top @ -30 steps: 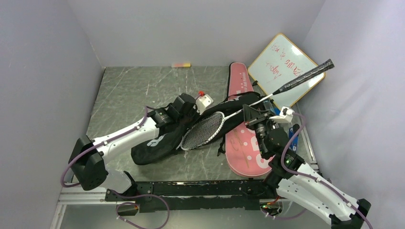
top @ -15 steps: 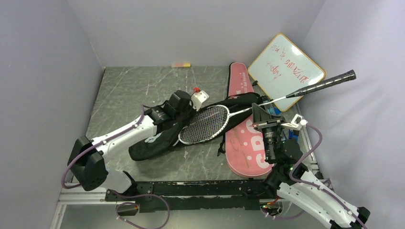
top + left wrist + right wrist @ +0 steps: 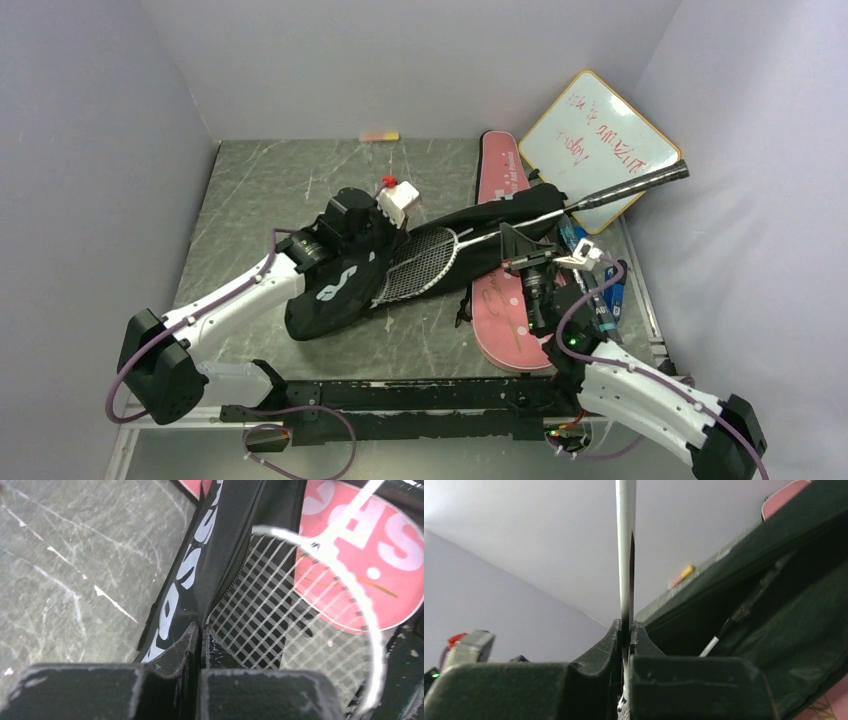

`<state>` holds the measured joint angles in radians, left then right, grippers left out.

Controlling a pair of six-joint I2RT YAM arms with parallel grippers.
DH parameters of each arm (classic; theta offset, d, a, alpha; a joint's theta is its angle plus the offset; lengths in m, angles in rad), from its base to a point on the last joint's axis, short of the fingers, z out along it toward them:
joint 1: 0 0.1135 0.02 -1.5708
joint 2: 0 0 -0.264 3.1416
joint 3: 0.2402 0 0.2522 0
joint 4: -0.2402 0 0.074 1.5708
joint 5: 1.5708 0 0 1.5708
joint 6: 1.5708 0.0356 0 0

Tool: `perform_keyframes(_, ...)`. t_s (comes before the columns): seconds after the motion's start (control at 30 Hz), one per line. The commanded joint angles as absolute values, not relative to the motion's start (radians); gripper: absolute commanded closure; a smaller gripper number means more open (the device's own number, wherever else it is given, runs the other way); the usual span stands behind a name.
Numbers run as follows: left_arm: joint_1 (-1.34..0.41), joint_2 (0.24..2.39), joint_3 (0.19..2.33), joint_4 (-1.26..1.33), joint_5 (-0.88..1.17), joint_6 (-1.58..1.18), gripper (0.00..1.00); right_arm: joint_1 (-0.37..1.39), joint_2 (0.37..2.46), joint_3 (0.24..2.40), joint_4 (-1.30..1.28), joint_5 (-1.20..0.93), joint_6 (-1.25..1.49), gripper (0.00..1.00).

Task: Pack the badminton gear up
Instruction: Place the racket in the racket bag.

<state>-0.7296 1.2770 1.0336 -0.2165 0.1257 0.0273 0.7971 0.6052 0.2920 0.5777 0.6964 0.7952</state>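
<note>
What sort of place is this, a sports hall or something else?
Probably a robot lab's test booth: plain grey walls box in a table, a left arm and a right arm are bolted at its near edge, and a whiteboard leans in the corner. The racket and black cover look like props.

The CROSSWAY cover (image 3: 330, 295) is laid left of the SPORT cover (image 3: 503, 315), one end across it. The racket (image 3: 420, 265) is held up by the right gripper over both. The whiteboard (image 3: 600, 140) is propped behind-right of the SPORT cover; the marker (image 3: 379, 136), well behind-left.
</note>
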Motion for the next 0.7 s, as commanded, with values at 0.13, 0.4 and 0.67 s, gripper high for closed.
perform_keyframes(0.13, -0.704, 1.247, 1.032, -0.045, 0.331, -0.049, 0.95, 0.796, 0.842, 0.238, 1.032, 0.555, 0.844, 1.0)
perform_keyframes(0.4, -0.67, 1.294, 1.055, -0.044, 0.398, -0.097, 0.95, 0.847, 1.151, 0.282, 1.235, 0.461, 0.934, 1.0)
perform_keyframes(0.67, -0.626, 1.257, 1.031, 0.018, 0.452, -0.135, 0.95, 0.966, 1.413, 0.362, 1.318, 0.55, 0.901, 1.0)
